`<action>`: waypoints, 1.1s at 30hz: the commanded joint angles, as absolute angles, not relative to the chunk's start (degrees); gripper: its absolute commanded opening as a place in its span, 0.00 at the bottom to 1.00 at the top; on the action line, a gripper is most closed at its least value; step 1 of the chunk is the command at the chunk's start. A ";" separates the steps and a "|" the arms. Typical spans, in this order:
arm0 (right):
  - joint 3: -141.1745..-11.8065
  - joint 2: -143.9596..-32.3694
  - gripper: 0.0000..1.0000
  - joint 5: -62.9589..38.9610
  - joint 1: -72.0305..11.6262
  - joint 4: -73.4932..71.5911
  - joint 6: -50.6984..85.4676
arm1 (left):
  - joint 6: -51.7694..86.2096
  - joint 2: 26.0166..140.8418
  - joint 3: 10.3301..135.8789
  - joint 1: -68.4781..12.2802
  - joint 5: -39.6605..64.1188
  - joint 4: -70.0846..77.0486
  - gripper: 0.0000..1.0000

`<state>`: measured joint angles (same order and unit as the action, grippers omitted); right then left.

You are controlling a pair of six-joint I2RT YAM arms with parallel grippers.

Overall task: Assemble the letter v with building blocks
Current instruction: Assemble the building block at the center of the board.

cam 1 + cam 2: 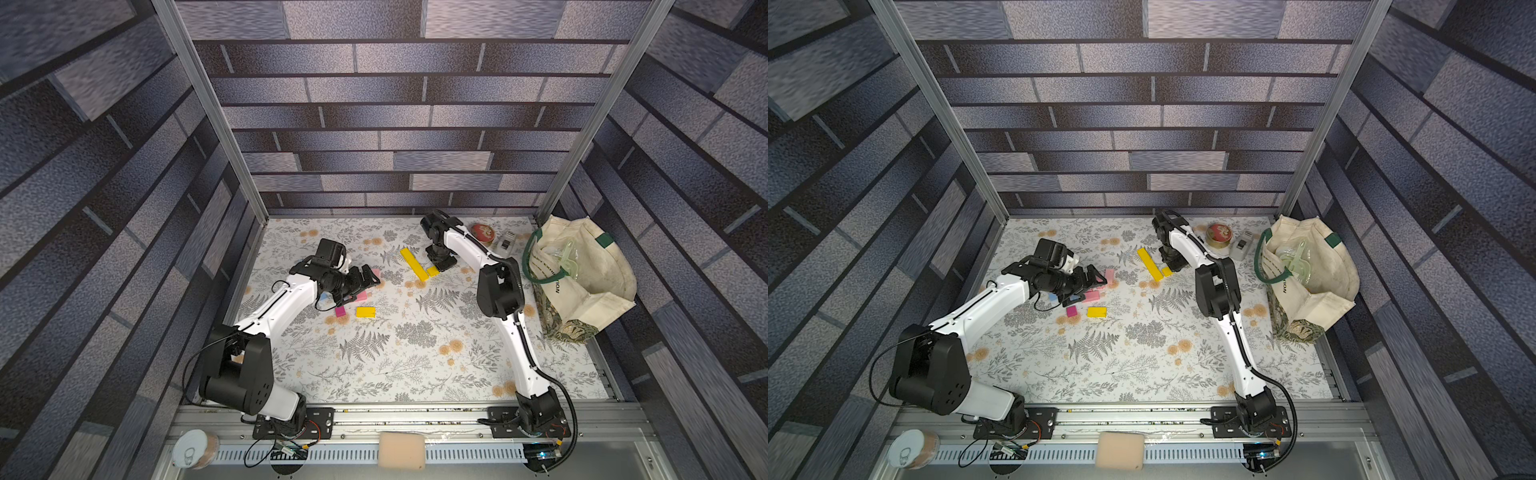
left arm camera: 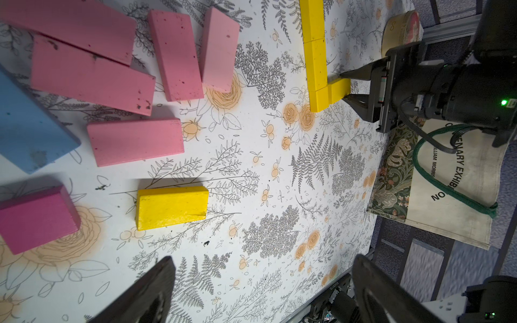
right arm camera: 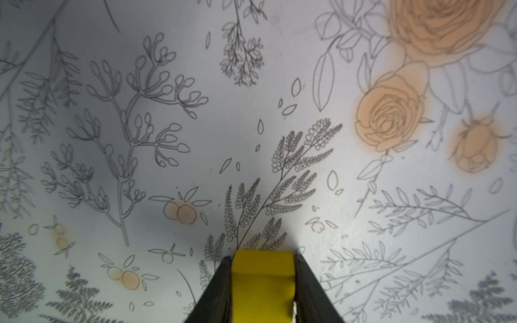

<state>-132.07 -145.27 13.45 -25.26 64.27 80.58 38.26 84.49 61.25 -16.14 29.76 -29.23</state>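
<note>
1. Pinches a short yellow brick (image 3: 262, 270) w/ the right pincer (image 2: 347, 86): shut tight on both sides of it, low over the flowery table cover (image 1: 415, 357).
2. Has that brick's end touching the yellow row (image 1: 414, 262) at the row's near end; makes a sharp corner there, like the tip of a V.
3. Shows the yellow row as a few bricks laid end to end, flat, in one straight slanted line w/ thin seams btw them; bright yellow, dull not shiny.
4. Holds the left pincer (image 2: 260, 289) wide open w/ nothing in it, just above the loose bricks.
5. Shows 5 pink bricks (image 2: 135, 141) lying flat by that pincer, some side by side & touching, others a bit apart; light pink w/ tiny dark specks.
6. Shows 1 light blue brick (image 2: 30, 131) next to the pinks, w/ a grey scuff, partly cut off in the left wrist view.
7. Has a magenta block (image 2: 36, 221) & a loose yellow brick (image 2: 172, 207) near each other, not touching, just in front of the pinks.
8. Puts the loose pile well apart from the yellow row: pile on the left side, row more to the right & farther back.
9. Shows a red & gold tin (image 1: 482, 232) & a cloth bag (image 1: 582, 274) at the right side, away from all bricks.
</note>
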 commanded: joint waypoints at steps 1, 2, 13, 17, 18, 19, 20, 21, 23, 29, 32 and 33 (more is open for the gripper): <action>-131.92 -147.85 0.35 11.17 -26.17 65.39 81.71 | 36.81 82.44 63.11 -16.45 29.62 -30.91 1.00; -131.88 -147.82 0.35 11.23 -26.18 65.31 81.76 | 36.82 82.42 63.11 -16.56 29.62 -30.85 1.00; -131.84 -147.94 0.36 11.42 -26.29 65.67 81.83 | 36.41 82.01 63.19 -16.87 29.27 -31.16 1.00; -131.84 -148.01 0.36 11.21 -26.43 65.44 82.04 | 36.36 81.91 63.33 -17.05 29.09 -31.22 1.00; -131.84 -148.00 0.36 11.12 -26.42 65.43 82.10 | 36.34 81.91 63.28 -17.04 29.09 -31.29 1.00; -131.84 -148.09 0.36 10.94 -26.37 65.31 82.09 | 36.30 81.91 63.29 -17.05 29.09 -31.33 1.00; -131.84 -148.10 0.36 10.95 -26.47 65.30 82.12 | 36.30 81.91 63.36 -17.04 29.09 -31.38 1.00; -131.89 -148.10 0.36 10.91 -26.48 65.30 82.09 | 36.22 81.91 63.37 -17.04 29.09 -31.36 1.00; -131.84 -148.10 0.37 11.01 -26.48 65.26 82.13 | 36.29 81.94 63.34 -17.05 29.09 -31.31 1.00; -131.84 -148.22 0.37 10.83 -26.63 65.08 82.09 | 36.27 81.91 63.37 -17.07 29.01 -31.39 1.00; -131.84 -148.34 0.37 10.81 -26.64 64.95 82.09 | 36.20 81.91 63.37 -17.14 28.92 -31.36 1.00; -131.84 -148.36 0.37 10.83 -26.70 64.93 82.03 | 36.21 81.91 63.37 -17.12 28.92 -31.42 1.00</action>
